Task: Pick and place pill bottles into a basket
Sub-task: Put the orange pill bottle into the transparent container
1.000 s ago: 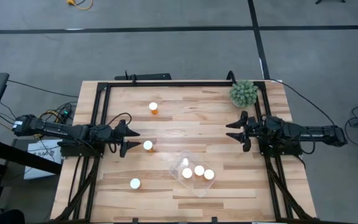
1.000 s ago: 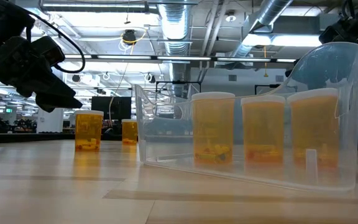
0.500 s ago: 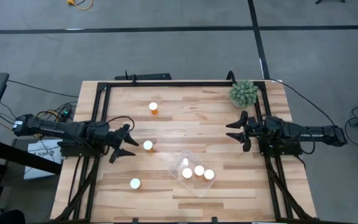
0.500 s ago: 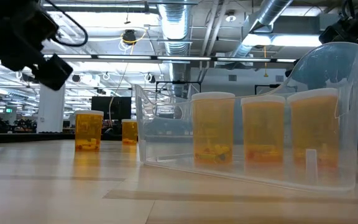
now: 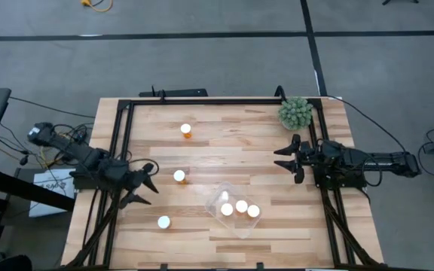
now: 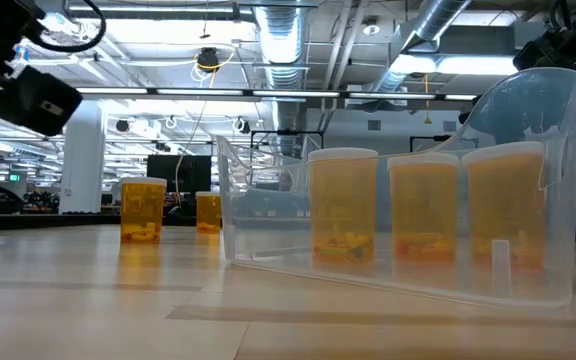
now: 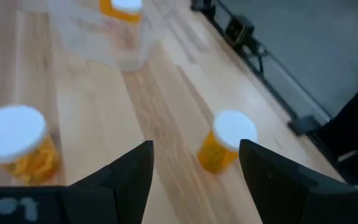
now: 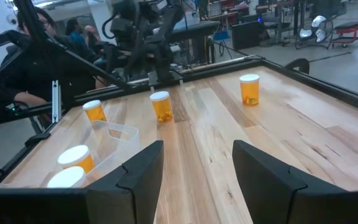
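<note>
Three orange pill bottles with white caps stand upright on the wooden table: one at the far left (image 5: 186, 130), one in the middle left (image 5: 179, 176), one near the front (image 5: 163, 222). Three more stand inside the clear basket (image 5: 218, 197), which rests on the table near the front centre. My left gripper (image 5: 145, 184) is open and empty above the table's left side, between the middle and front bottles; its wrist view shows the front bottle (image 7: 224, 141) ahead of its fingers. My right gripper (image 5: 282, 159) is open and empty at the right side.
A green spiky plant ball (image 5: 295, 113) sits at the far right corner. A black metal frame (image 5: 202, 101) runs along the table's edges. In the low view the basket (image 6: 558, 180) fills the right half. People show beyond the table in the right wrist view (image 8: 39, 28).
My left gripper has gone toward the table's near edge and a little toward the left edge. It has turned from pointing right to pointing slantwise toward the near right, at the front bottle. The bottles and basket have stayed put.
</note>
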`<state>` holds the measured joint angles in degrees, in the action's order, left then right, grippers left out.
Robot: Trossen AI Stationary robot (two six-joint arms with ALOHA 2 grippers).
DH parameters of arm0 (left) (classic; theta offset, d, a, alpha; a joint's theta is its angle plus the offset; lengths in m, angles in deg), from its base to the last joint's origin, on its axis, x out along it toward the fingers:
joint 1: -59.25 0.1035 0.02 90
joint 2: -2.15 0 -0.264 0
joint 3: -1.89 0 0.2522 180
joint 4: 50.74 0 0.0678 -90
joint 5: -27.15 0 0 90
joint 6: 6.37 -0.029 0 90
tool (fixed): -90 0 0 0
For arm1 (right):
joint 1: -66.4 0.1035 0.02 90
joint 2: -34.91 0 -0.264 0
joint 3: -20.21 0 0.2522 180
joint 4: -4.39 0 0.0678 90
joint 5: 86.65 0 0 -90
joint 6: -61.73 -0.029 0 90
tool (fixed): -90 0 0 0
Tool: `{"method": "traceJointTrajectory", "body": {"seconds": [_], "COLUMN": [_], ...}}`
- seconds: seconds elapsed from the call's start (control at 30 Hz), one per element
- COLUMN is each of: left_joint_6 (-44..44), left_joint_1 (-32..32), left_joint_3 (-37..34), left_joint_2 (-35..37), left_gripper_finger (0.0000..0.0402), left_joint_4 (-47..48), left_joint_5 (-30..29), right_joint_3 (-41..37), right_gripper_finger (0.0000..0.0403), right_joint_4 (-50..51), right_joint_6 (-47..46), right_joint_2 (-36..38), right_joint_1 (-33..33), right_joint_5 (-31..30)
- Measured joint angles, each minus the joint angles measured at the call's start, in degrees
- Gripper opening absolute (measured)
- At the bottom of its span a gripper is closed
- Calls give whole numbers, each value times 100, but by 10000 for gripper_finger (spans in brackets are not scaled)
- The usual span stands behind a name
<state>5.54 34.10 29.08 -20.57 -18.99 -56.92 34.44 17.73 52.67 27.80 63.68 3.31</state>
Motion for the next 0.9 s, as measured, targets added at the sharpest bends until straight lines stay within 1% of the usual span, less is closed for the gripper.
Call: {"method": "traceJointTrajectory", "body": {"seconds": [0.13, 0.23, 0.33, 0.43, 0.57, 0.83, 0.9], "left_joint_6": [184, 330, 465, 556, 653, 895, 1014], "left_joint_1": [-752, -1301, -1803, -2184, -2403, -2381, -2323], "left_joint_3": [0, -9, -46, -55, -55, -57, -57], "left_joint_2": [-88, -289, -659, -1174, -1901, -3343, -3658], "left_gripper_finger": [226, 226, 226, 226, 226, 226, 226], "left_joint_4": [-9, -146, -474, -788, -1221, -2357, -2702], "left_joint_5": [-636, -1014, -1289, -1633, -1939, -2319, -2304], "right_joint_3": [0, 0, 0, 0, 0, 0, 0], "right_gripper_finger": [185, 184, 183, 185, 187, 184, 185], "right_joint_4": [0, 0, 0, 0, 0, 0, 0], "right_joint_6": [-1, 0, 0, 0, 0, 0, -1], "right_joint_2": [0, 0, 0, 0, 0, 0, 0], "right_joint_1": [0, 0, 1, 0, 0, 2, 2], "right_joint_5": [0, 0, 0, 0, 0, 0, 0]}}
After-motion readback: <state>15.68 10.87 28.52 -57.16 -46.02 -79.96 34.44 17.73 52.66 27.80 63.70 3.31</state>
